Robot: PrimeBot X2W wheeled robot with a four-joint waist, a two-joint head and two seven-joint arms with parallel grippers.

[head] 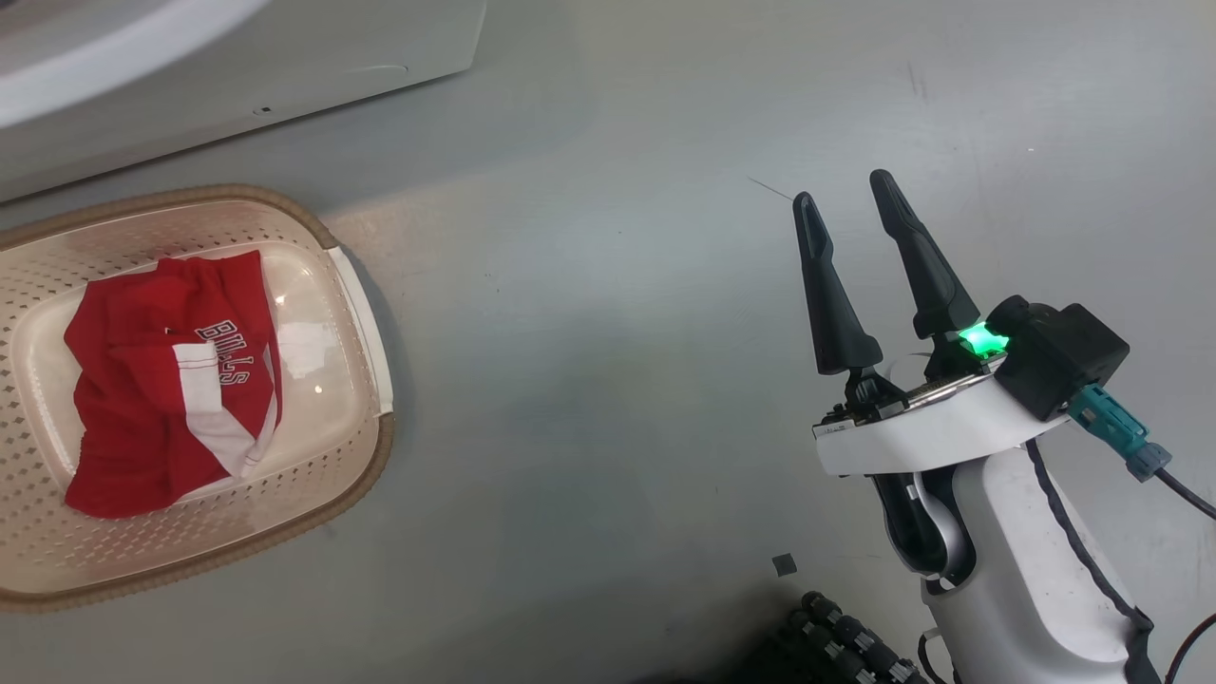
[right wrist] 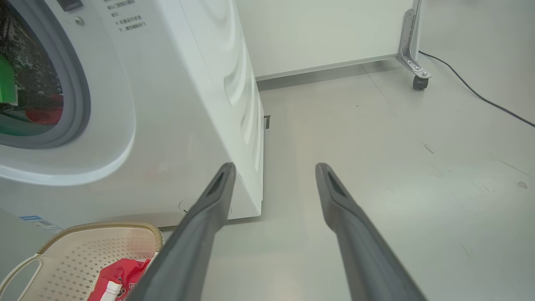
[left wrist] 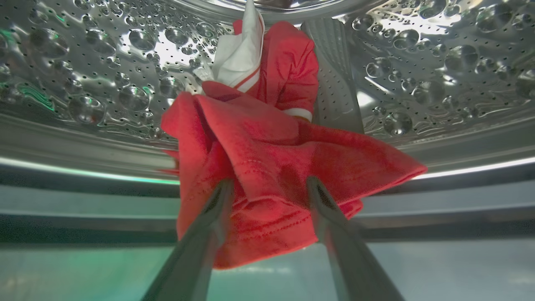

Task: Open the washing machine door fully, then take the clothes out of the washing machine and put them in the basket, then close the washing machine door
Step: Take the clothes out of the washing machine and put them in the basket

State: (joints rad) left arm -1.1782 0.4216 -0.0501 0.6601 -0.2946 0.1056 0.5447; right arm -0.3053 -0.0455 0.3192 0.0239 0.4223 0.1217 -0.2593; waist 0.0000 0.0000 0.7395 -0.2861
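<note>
Now | step: unloading, BULLS garment (head: 142, 380) in basket (head: 366, 475) | left gripper (left wrist: 269, 182) spread astride red cloth (left wrist: 271, 142) in drum (left wrist: 83, 83), apparently not pinching | right gripper (head: 844, 188) open, idle | next: pinch, withdraw.

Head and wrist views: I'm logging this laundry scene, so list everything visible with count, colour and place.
basket: one, cream with brown rim, on the floor
washing machine: one, white, behind the basket
drum: one, steel, inside the washing machine
garment in basket: one, red and white
garment in drum: one, red and white, at its front edge
cable: one, black, on the floor
caster: one, dark, beyond the machine
left gripper: one, dark fingers apart astride the drum garment
right gripper: one, dark fingers apart, above the floor
</note>
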